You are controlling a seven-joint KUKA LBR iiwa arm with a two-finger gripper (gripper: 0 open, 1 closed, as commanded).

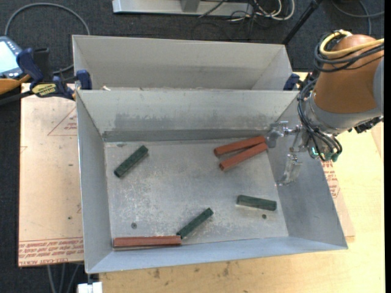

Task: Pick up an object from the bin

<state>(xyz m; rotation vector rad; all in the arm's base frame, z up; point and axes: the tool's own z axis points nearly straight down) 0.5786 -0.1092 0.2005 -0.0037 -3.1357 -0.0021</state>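
My gripper (291, 165) hangs at the bin's right side, above the sloped right wall, with nothing seen in it. Two reddish-brown bars (241, 151) lie just to its left on the bin floor, touching at their right ends in a narrow V. A dark green block (256, 203) with a pale underside lies flat below and to the left of the gripper, apart from it.
Another dark green block (131, 161) lies at the far left of the floor. A third dark green block (195, 223) rests near the front, its end touching a long reddish-brown bar (146, 242) along the front wall. The arm's orange cover and cables sit over the right rim.
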